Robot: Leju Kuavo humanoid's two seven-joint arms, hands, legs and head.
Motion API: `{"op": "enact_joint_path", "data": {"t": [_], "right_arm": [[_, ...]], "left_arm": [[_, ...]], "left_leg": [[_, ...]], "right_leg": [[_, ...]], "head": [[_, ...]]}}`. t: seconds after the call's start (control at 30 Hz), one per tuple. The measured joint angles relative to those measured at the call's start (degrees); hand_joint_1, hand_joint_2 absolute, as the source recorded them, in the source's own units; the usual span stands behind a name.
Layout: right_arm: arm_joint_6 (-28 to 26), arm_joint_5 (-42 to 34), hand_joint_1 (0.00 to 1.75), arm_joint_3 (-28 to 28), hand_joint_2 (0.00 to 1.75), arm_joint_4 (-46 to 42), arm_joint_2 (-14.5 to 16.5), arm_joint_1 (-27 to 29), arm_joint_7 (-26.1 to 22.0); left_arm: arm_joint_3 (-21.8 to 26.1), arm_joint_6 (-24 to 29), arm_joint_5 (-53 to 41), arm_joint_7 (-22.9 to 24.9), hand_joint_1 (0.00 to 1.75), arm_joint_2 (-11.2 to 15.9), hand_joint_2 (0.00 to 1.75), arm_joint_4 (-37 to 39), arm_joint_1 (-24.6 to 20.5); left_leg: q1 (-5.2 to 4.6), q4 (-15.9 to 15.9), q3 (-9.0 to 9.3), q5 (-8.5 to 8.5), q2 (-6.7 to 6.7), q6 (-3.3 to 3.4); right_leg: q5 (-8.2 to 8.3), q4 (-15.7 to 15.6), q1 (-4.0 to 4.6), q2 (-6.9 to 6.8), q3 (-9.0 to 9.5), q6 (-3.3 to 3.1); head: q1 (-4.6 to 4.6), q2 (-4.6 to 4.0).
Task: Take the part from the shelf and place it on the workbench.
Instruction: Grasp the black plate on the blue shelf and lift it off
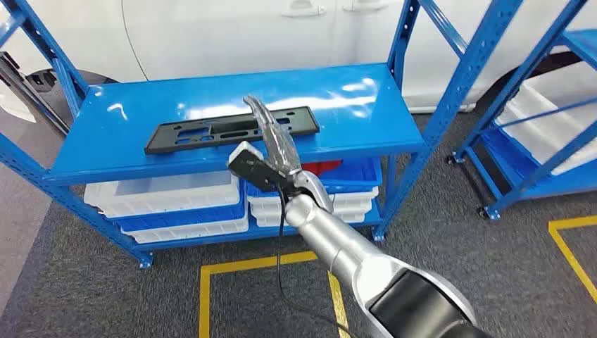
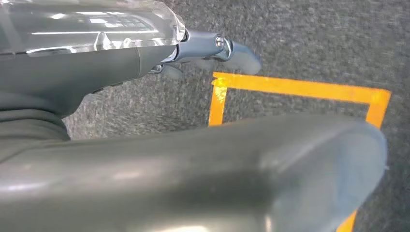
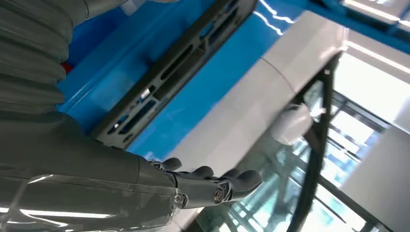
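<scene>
The blue shelf (image 1: 366, 105) is filling the middle of the head view, its top deck glossy and catching glare, with white bins (image 1: 169, 201) stacked on the level below. A white car (image 1: 232, 32) is standing just behind it, and yellow tape (image 1: 243, 266) is marking the grey floor in front.

The part (image 1: 229, 129), a long flat black plate with slots cut through it, is lying flat on that top deck, toward the front edge. Nothing is gripping it yet.

The right arm is reaching up from below, and the right hand (image 1: 271, 141) is hanging just over the plate's right half, fingers stretched out straight and apart, holding nothing. In the right wrist view the fingers (image 3: 212, 186) are extended above the deck with the plate beside them, not touching as far as I can tell.

The left hand (image 2: 208, 50) is pointing down at the floor; whether it is open or curled, I cannot tell.

So the step in hand looks like the grasp. To do it well, the hand wants to be coming down square on the plate, nearer its middle so it is not tipping when lifted. A flat plate on a slick deck is likely sliding away under a push, so getting fingertips under the front edge and closing the thumb on top seems the safer way.
</scene>
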Motion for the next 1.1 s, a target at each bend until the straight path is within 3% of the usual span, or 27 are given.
{"op": "enact_joint_path", "data": {"t": [0.07,0.13,0.17,0.23,0.27,0.3,0.33,0.43,0.47,0.5,0.63,0.73,0.77,0.8,0.83,0.9,0.93,1.0,1.1], "right_arm": [[-1.56,2.77,0.00,0.92,1.75,0.15,0.05,-0.14,0.78],[-4.58,8.43,0.00,3.12,1.75,0.69,0.08,-0.28,2.61],[-5.87,11.13,0.00,4.41,1.75,1.11,0.06,-0.21,3.63],[-7.48,15.34,0.00,6.81,1.75,2.02,-0.03,0.15,5.44],[-7.83,16.91,0.00,7.88,1.75,2.43,-0.09,0.41,6.11],[-7.97,18.16,0.00,8.76,1.75,2.78,-0.15,0.64,6.64],[-8.05,19.37,0.00,9.54,1.75,3.11,-0.19,0.78,7.16],[-8.55,22.83,0.00,11.39,1.75,4.03,-0.37,0.91,8.58],[-8.79,23.69,0.00,11.87,1.75,4.31,-0.45,0.93,8.90],[-9.01,24.25,0.00,12.25,1.75,4.56,-0.54,0.97,9.14],[-9.61,25.15,0.00,12.91,1.75,5.08,-0.74,0.92,9.49],[-10.33,25.48,0.00,12.96,1.75,5.30,-0.80,0.96,9.50],[-10.49,25.70,0.00,12.96,1.75,5.39,-0.83,1.08,9.50],[-10.61,25.92,0.00,12.97,1.75,5.48,-0.86,1.20,9.50],[-10.71,26.12,0.00,12.97,1.75,5.56,-0.88,1.29,9.50],[-10.90,26.39,0.00,12.98,1.75,5.61,-0.88,1.31,9.55],[-11.05,26.72,0.00,13.01,1.75,5.63,-0.88,1.27,9.74],[-11.52,28.31,0.00,13.21,1.75,5.69,-0.88,1.23,10.89],[-12.08,31.84,0.00,13.94,1.75,5.80,-0.88,1.27,13.99]], "left_arm": [[0.01,0.02,-0.25,0.10,0.00,-0.04,0.00,0.00,-0.08],[0.01,0.12,-0.64,0.28,0.00,-0.08,0.00,0.00,-0.27],[0.01,0.18,-0.77,0.37,0.00,-0.09,0.00,0.00,-0.37],[0.01,0.30,-1.02,0.50,0.00,-0.07,0.00,0.00,-0.49],[0.01,0.33,-1.17,0.53,0.00,-0.07,0.00,0.00,-0.46],[0.01,0.39,-1.31,0.57,0.00,-0.07,0.00,0.00,-0.42],[0.01,0.46,-1.45,0.63,0.00,-0.07,0.00,0.00,-0.38],[0.02,0.66,-1.92,0.88,0.00,-0.08,0.00,0.00,-0.42],[0.02,0.70,-2.10,0.94,0.00,-0.08,0.00,0.01,-0.48],[0.03,0.73,-2.26,0.98,0.00,-0.08,0.00,0.01,-0.51],[0.03,0.78,-2.75,0.96,0.00,-0.15,0.00,0.02,-0.62],[0.04,0.83,-2.95,0.89,0.00,-0.23,0.00,0.02,-0.73],[0.07,0.85,-2.95,0.89,0.00,-0.22,0.00,0.02,-0.70],[0.09,0.86,-2.97,0.89,0.00,-0.22,0.00,0.02,-0.65],[0.10,0.85,-3.01,0.89,0.00,-0.22,0.00,0.02,-0.62],[0.14,0.85,-3.09,0.88,0.00,-0.22,0.00,0.02,-0.66],[0.16,0.85,-3.14,0.89,0.00,-0.22,0.00,0.02,-0.71],[0.21,0.86,-3.29,0.91,0.00,-0.22,0.00,0.02,-0.79],[0.29,0.88,-3.48,0.96,0.00,-0.26,0.00,0.02,-0.72]], "left_leg": [[0.18,-0.25,0.56,-0.37,0.01,0.34],[0.41,-0.67,1.75,-1.14,0.03,0.96],[0.46,-0.80,2.33,-1.56,0.02,1.13],[0.46,-0.85,3.25,-2.57,-0.07,1.23],[0.46,-0.83,3.76,-3.11,-0.13,1.19],[0.46,-0.80,4.36,-3.65,-0.18,1.14],[0.46,-0.76,5.05,-4.20,-0.23,1.06],[0.44,-0.69,6.98,-5.68,-0.31,0.55],[0.43,-0.71,7.28,-6.02,-0.34,0.25],[0.40,-0.58,7.49,-6.19,-0.35,-0.09],[0.42,1.68,7.16,-7.56,-0.18,-1.22],[0.60,11.36,2.45,-12.49,-0.08,-1.80],[0.63,14.59,0.65,-13.72,-0.08,-1.93],[0.63,15.99,-0.33,-13.90,-0.07,-2.00],[0.64,15.07,-0.21,-12.84,-0.07,-1.99],[0.64,7.71,2.75,-8.37,-0.02,-1.76],[0.53,3.77,4.41,-6.94,0.03,-1.58],[0.26,-0.13,6.10,-6.00,0.06,-0.89],[0.35,-0.39,6.19,-5.68,-0.04,0.16]], "right_leg": [[0.69,1.50,0.00,-0.02,-0.54,0.33],[1.46,6.37,-0.13,-0.10,-3.11,1.04],[0.90,9.63,-0.30,-0.14,-5.26,1.36],[-2.57,15.18,-0.62,-0.19,-10.01,1.85],[-4.22,16.32,-0.77,-0.21,-11.81,2.02],[-4.71,15.95,-0.88,-0.24,-12.88,2.11],[-3.48,13.99,-0.96,-0.27,-13.14,2.12],[5.94,3.46,-0.75,-0.35,-11.13,1.40],[7.88,1.36,-0.55,-0.39,-10.68,0.96],[8.69,0.45,-0.34,-0.40,-10.56,0.48],[8.86,-0.13,-0.48,-0.40,-9.52,-1.05],[8.67,-0.28,-0.40,-0.45,-9.04,-1.63],[8.57,-0.24,-0.31,-0.43,-9.01,-1.73],[8.45,-0.17,-0.25,-0.40,-8.95,-1.76],[8.31,-0.10,-0.23,-0.35,-8.84,-1.73],[7.90,0.07,-0.25,-0.28,-8.41,-1.49],[7.71,0.19,-0.20,-0.28,-8.23,-1.31],[7.42,0.40,-0.04,-0.29,-8.27,-0.79],[7.03,0.70,0.10,-0.32,-8.49,0.15]], "head": [[-0.01,0.00],[-0.01,0.00],[0.00,-0.01],[0.01,-0.01],[0.01,-0.01],[0.01,0.00],[0.02,-0.01],[0.03,-0.01],[0.02,-0.01],[0.02,-0.01],[0.00,-0.01],[0.00,-0.01],[0.00,-0.01],[0.00,-0.01],[0.00,-0.01],[0.00,-0.01],[0.01,-0.01],[0.01,-0.01],[0.00,-0.01]]}}
